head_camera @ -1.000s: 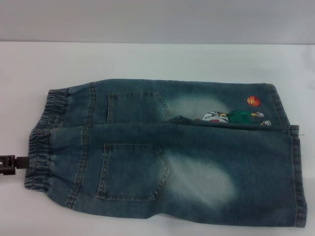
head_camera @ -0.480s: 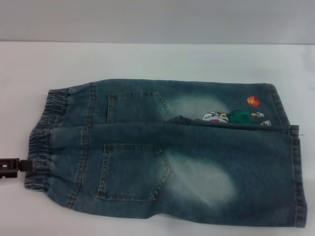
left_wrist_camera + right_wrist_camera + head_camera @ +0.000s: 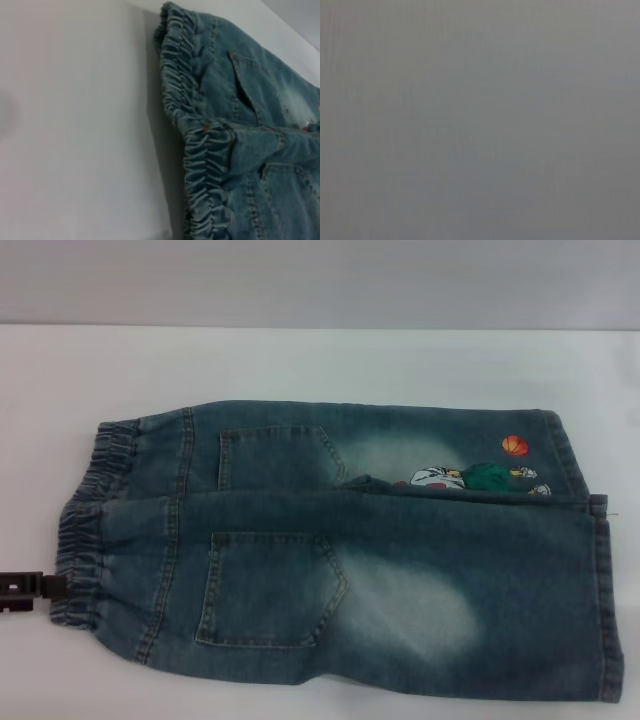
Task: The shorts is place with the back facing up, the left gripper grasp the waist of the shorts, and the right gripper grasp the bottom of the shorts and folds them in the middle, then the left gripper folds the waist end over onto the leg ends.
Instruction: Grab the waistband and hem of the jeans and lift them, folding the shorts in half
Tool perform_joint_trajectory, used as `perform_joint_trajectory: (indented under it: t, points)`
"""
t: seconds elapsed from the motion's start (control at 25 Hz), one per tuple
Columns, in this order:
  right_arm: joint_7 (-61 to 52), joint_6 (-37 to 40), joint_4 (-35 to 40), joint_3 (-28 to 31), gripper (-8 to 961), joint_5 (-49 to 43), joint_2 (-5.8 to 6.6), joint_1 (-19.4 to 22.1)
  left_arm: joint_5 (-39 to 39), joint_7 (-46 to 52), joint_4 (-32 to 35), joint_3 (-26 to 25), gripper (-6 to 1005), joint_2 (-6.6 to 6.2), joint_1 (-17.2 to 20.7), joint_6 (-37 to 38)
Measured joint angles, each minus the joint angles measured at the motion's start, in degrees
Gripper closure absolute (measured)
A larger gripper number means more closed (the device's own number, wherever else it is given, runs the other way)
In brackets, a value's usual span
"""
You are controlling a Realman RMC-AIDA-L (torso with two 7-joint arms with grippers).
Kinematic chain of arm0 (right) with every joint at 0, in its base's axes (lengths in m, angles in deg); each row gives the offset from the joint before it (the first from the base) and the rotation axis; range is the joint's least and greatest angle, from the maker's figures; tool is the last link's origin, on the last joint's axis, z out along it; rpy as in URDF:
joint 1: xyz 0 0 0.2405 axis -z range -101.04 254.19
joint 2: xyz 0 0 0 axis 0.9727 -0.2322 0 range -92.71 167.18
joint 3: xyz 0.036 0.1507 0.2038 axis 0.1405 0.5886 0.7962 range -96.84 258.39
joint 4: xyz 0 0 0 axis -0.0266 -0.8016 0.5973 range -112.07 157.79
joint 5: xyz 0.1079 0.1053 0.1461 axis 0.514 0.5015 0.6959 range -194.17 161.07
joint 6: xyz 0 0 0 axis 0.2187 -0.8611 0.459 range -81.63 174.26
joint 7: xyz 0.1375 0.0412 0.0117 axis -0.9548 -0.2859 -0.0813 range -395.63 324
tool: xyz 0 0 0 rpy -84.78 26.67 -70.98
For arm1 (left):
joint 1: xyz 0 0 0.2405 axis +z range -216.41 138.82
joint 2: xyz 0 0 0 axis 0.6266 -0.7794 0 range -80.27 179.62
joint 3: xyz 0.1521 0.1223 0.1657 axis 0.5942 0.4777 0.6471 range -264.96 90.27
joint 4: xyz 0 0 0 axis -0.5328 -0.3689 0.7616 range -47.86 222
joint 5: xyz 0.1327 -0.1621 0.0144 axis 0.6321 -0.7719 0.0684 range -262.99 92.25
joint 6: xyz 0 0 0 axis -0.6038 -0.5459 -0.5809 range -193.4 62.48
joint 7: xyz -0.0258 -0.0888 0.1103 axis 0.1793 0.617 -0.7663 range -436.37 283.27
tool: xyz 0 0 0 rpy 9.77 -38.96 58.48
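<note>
The blue denim shorts (image 3: 340, 550) lie flat on the white table (image 3: 300, 360), spread out with the back pockets up. The elastic waist (image 3: 80, 540) is at the left and the leg ends (image 3: 600, 590) at the right. A cartoon print (image 3: 470, 478) shows where the legs meet. My left gripper (image 3: 30, 590) is a dark piece at the picture's left edge, right against the near end of the waist. The left wrist view shows the gathered waist (image 3: 195, 130) close up from the side. My right gripper is out of view, and its wrist view shows only plain grey.
The white table stretches behind the shorts to a grey wall (image 3: 320, 280). The shorts' near edge lies close to the bottom of the head view, and the leg ends reach almost to its right edge.
My left gripper has slid a little nearer along the waist, toward its near corner. The shorts have not moved.
</note>
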Motion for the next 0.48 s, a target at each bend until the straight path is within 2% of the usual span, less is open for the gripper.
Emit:
perform_joint_trajectory:
  t: [0.48]
  points:
    - [-0.25,0.02,0.01,-0.57,290,-0.06,-0.04,0.32,0.29,0.06,-0.07,0.43,165,0.68,-0.08,-0.66]
